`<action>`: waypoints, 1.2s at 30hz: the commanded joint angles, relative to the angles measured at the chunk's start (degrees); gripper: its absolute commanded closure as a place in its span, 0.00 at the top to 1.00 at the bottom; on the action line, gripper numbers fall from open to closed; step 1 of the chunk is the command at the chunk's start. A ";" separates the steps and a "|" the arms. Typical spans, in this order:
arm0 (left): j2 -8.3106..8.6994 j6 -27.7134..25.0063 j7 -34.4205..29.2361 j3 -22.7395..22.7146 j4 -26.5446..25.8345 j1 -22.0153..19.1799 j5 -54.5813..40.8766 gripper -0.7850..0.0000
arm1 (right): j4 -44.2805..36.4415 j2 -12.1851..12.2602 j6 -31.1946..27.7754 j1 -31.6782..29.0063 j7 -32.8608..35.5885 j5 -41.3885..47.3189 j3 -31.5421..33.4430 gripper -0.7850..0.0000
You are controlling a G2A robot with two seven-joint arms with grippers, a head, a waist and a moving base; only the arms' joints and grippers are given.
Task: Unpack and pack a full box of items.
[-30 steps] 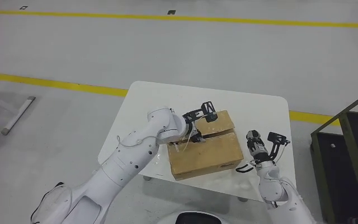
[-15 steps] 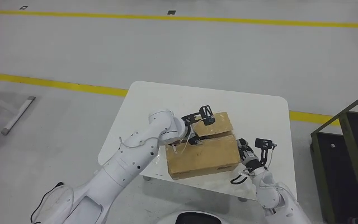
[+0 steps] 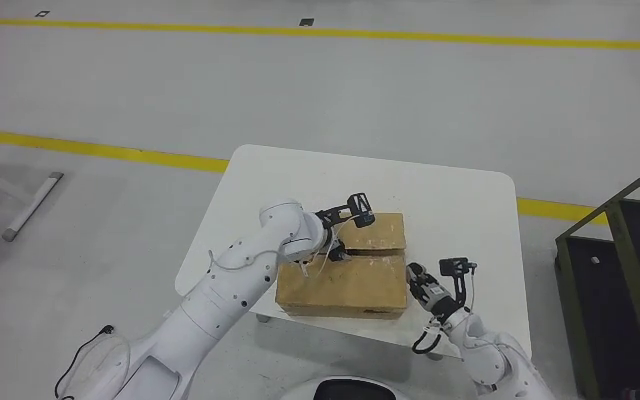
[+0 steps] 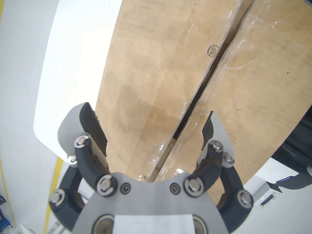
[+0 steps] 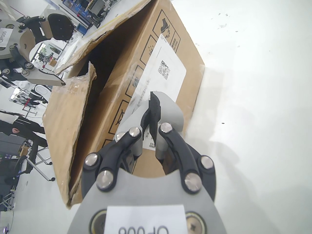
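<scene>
A brown cardboard box (image 3: 342,270) lies on the white table (image 3: 300,175), near its front edge. Its two top flaps are folded down with a narrow seam (image 4: 207,74) between them, and clear tape remnants cling to them. My left gripper (image 3: 345,232) hangs open over the box's middle, straddling the seam (image 4: 148,118). My right gripper (image 3: 418,283) is shut with nothing in it, its fingertips (image 5: 153,103) against the box's end wall with the white label (image 5: 160,74). From that wrist, the flaps (image 5: 73,93) stand slightly ajar and the left gripper (image 5: 36,49) hovers above them.
Bare tabletop lies behind the box and to its right (image 3: 470,210). A dark metal rack (image 3: 600,270) stands off the table's right side. Yellow floor lines (image 3: 120,152) run behind the table.
The box has turned and slid left toward the table's front edge. The right gripper moved left along with the box's end. The left gripper shifted slightly left and stayed over the flaps.
</scene>
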 commanded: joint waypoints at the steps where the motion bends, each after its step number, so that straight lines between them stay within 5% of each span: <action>1: 0.00 0.01 0.02 0.00 0.01 -0.01 -0.01 1.00 | -0.08 -0.04 0.55 0.24 -0.61 0.22 0.09 0.00; 15: 0.34 0.89 1.39 0.64 -0.36 1.06 6.73 1.00 | 0.60 -0.09 1.19 1.54 -2.01 -0.07 -0.35 0.00; 18: 0.23 1.11 1.58 1.65 -0.17 1.00 9.99 0.79 | 0.74 -0.11 1.16 1.59 -2.16 0.03 -0.48 0.00; 22: 0.04 1.92 1.44 2.76 -0.18 0.89 14.02 0.66 | 0.78 -0.10 1.18 1.58 -2.27 0.01 -0.58 0.00; 23: 0.00 2.07 1.46 2.99 -0.15 0.92 14.92 0.49 | 0.77 -0.10 1.19 1.57 -2.28 0.01 -0.59 0.00; 26: -0.14 2.65 1.48 3.60 0.03 0.86 17.71 0.26 | 0.72 -0.10 1.17 1.55 -2.26 0.14 -0.68 0.00; 27: -0.19 2.80 1.65 3.71 0.08 0.90 18.30 0.05 | 0.71 -0.09 1.14 1.56 -2.22 0.13 -0.71 0.00; 36: -0.29 2.55 4.41 2.89 -0.24 1.11 21.37 0.00 | 0.38 -0.14 1.69 1.96 -3.26 1.00 -0.50 0.00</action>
